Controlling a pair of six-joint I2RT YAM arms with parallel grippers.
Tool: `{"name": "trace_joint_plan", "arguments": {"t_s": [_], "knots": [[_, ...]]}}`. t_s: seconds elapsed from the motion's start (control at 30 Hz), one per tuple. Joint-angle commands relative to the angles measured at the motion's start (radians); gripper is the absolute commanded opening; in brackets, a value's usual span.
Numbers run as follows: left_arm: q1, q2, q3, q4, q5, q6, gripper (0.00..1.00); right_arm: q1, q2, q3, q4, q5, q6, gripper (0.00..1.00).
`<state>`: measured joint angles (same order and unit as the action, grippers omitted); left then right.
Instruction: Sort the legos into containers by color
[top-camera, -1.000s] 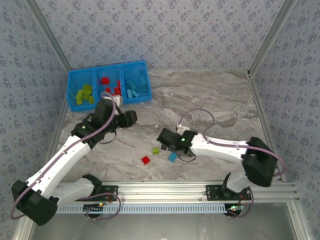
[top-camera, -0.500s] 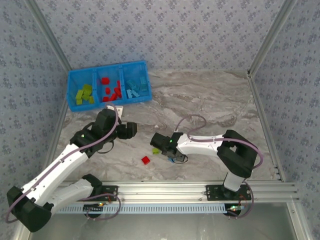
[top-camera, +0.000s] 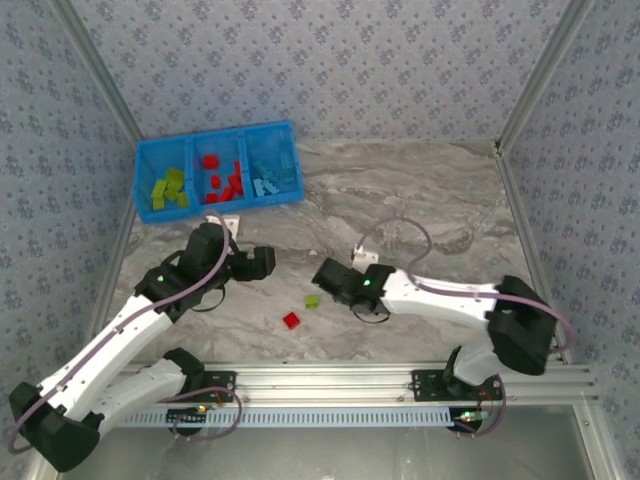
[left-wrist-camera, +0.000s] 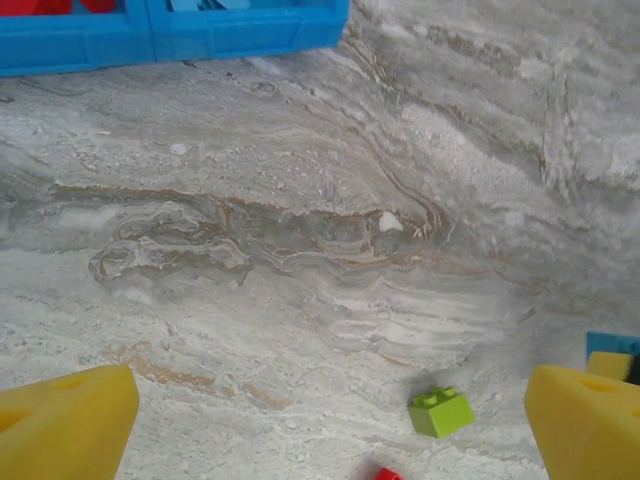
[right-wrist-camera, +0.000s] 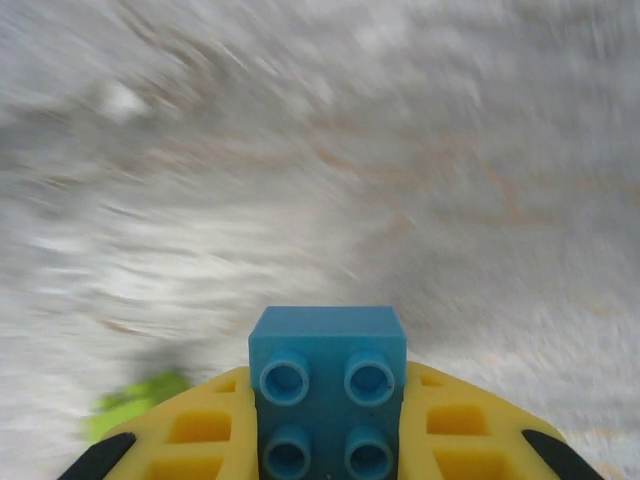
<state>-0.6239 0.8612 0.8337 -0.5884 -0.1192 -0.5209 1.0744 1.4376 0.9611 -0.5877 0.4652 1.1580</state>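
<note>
Over near the middle of the table (top-camera: 430, 200), the right end effector (right-wrist-camera: 327, 425) is clamped on a light blue brick (right-wrist-camera: 327, 345). Its yellow fingers (right-wrist-camera: 200, 435) pinch the two flat sides and the studs face the wrist camera. That's the place to grab these, imo. They look like hard, light, slick plastic that won't squish, so a grip on a corner or across the studs would probably let one twist or pop out. This hold looks square and centered.

The right arm lies long and low, reaching from its base toward the center with the wrist close to the table. The left arm comes forward from its own base with a bent elbow. The left end effector (top-camera: 262, 262) has its jaws spread wide with nothing in them, and it points toward the loose pieces.

A green brick (top-camera: 312, 300) and a red brick (top-camera: 291, 320) sit on the table between the two arms, near each other but apart. The bin (top-camera: 143, 180) is at the far left, well away. It holds greens on the left, reds in the middle and blues on the right, so I'd guess the held brick belongs in the right compartment.
</note>
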Motion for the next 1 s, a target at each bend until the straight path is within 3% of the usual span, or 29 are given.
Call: {"name": "trace_joint_plan", "arguments": {"t_s": [0.0, 0.07, 0.13, 0.27, 0.5, 0.7, 0.83, 0.97], "knots": [[-0.003, -0.054, 0.02, -0.066, -0.098, -0.116, 0.99, 0.004, -0.05, 0.053, 0.216, 0.146, -0.447, 0.2], [-0.003, -0.08, 0.023, -0.12, -0.226, -0.233, 0.99, -0.02, -0.015, 0.103, 0.337, 0.132, -0.659, 0.19], [-0.003, -0.09, 0.046, -0.203, -0.338, -0.336, 0.99, -0.06, 0.057, 0.182, 0.395, 0.11, -0.774, 0.19], [-0.002, -0.104, 0.077, -0.308, -0.424, -0.4, 0.99, -0.175, 0.292, 0.469, 0.375, 0.025, -0.866, 0.19], [-0.001, -0.119, 0.048, -0.27, -0.356, -0.366, 0.99, -0.324, 0.742, 0.965, 0.412, -0.037, -0.989, 0.22], [-0.002, -0.129, 0.013, -0.253, -0.266, -0.358, 0.99, -0.35, 1.11, 1.466, 0.323, -0.097, -1.113, 0.27], [-0.002, -0.146, -0.032, -0.226, -0.211, -0.366, 0.99, -0.35, 1.222, 1.672, 0.289, -0.141, -1.143, 0.44], [-0.002, -0.144, -0.062, -0.179, -0.156, -0.354, 0.99, -0.343, 1.173, 1.701, 0.245, -0.137, -1.15, 0.57]]}}
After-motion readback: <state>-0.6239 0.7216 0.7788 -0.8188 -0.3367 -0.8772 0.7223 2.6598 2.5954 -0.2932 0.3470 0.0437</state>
